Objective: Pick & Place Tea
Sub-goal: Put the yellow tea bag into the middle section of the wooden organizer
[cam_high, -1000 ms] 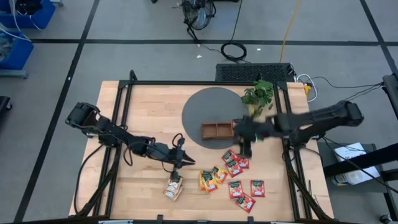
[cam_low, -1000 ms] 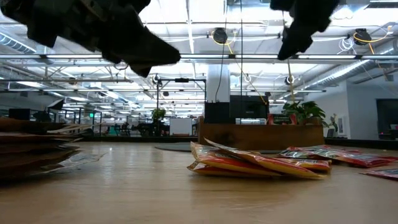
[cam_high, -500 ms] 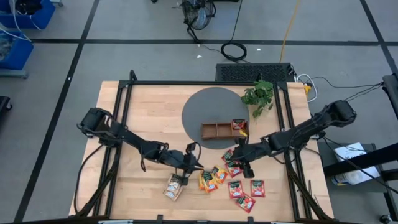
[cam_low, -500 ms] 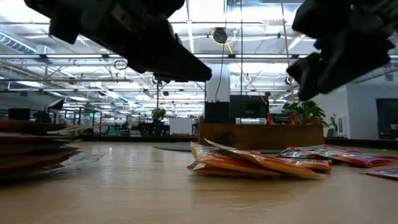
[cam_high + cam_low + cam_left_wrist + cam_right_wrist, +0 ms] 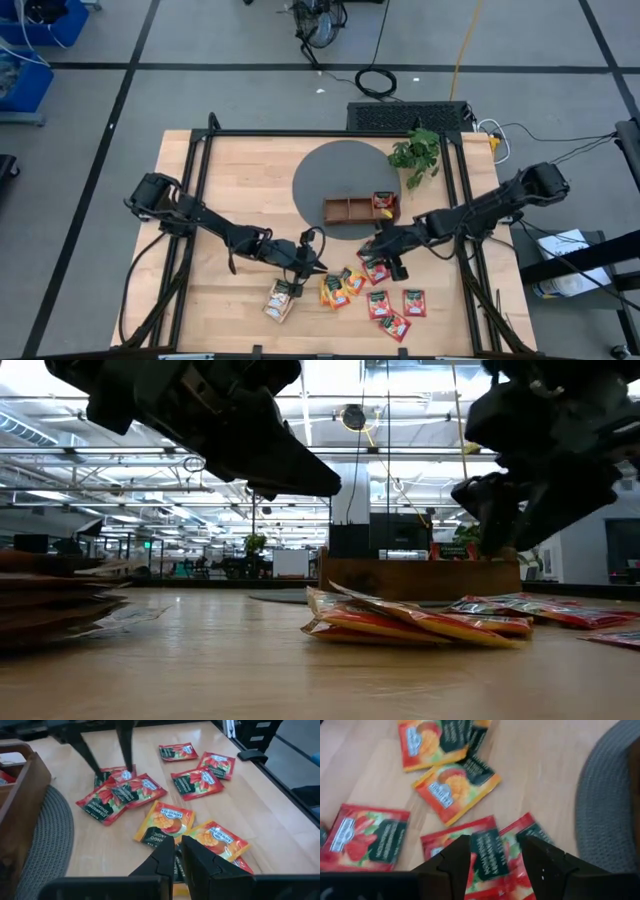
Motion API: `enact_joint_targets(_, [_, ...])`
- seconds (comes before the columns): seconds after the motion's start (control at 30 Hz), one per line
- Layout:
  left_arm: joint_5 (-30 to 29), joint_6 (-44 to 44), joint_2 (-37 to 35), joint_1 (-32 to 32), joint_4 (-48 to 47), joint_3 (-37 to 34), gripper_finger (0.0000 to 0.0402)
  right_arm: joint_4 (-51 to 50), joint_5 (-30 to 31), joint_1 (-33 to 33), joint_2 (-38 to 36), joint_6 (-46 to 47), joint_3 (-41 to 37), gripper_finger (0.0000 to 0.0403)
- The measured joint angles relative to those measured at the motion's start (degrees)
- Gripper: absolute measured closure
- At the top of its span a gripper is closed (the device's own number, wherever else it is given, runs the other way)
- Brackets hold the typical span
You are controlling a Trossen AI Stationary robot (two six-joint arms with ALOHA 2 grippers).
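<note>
Several tea sachets (image 5: 378, 283) scattered flat on the bare wood just in front of the brown wooden tray (image 5: 350, 210): red ones nearest the tray, orange ones (image 5: 165, 821) beyond them, a pale pair (image 5: 280, 300) farthest off. One red-and-yellow sachet (image 5: 383, 202) already lodged in the tray's end compartment. Round grey mat (image 5: 330, 175) under the tray, leafy plant (image 5: 415, 152) just behind it. Right gripper (image 5: 495, 857) hanging above the overlapping red sachets (image 5: 490, 847) closest to the tray, fingers partly open, clasping nothing. Left gripper (image 5: 177, 851) low over the orange sachets, fingers pressed nearly together, empty.
</note>
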Motion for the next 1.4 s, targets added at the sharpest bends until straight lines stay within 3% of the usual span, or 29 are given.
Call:
enact_joint_targets(0.17, [-0.02, 0.04, 0.00, 0.06, -0.35, 0.00, 0.0364, 3.07, -5.30, -2.37, 1.22, -1.71, 0.02, 0.0241])
enact_joint_targets(0.33, [-0.02, 0.04, 0.00, 0.24, -0.75, 0.00, 0.0364, 4.51, -5.56, -3.34, 3.81, -0.94, -0.01, 0.0240])
enact_joint_targets(0.6, [1.18, -1.60, 0.00, -0.20, -0.71, 0.00, 0.0364, 24.11, -8.64, -1.04, 8.39, 3.12, 0.06, 0.0234])
enact_joint_targets(0.8, [4.12, -4.65, 0.00, -3.50, -0.79, 0.00, 0.0364, 30.57, -8.56, 0.08, 12.58, 3.97, 0.04, 0.0234])
enact_joint_targets(1.0, [-2.64, -8.14, 1.12, -7.16, -0.80, -0.13, 0.0364, 41.96, -8.30, 0.18, 20.58, 2.42, 0.07, 0.0234])
enact_joint_targets(1.13, [-3.47, -13.30, 2.04, -6.48, 2.03, 0.04, 0.0364, 47.06, -8.37, 0.64, 23.09, 0.90, 0.07, 0.0234])
enact_joint_targets(1.27, [-3.37, -19.85, 2.14, -5.40, 1.67, -0.04, 0.0364, 47.59, -3.09, 4.91, 23.15, -3.96, 0.07, 0.0245])
enact_joint_targets(1.4, [-3.41, -22.67, 2.14, -5.01, 1.19, -0.04, 0.0364, 48.45, 2.46, 10.44, 23.12, -8.62, 0.07, 0.0292])
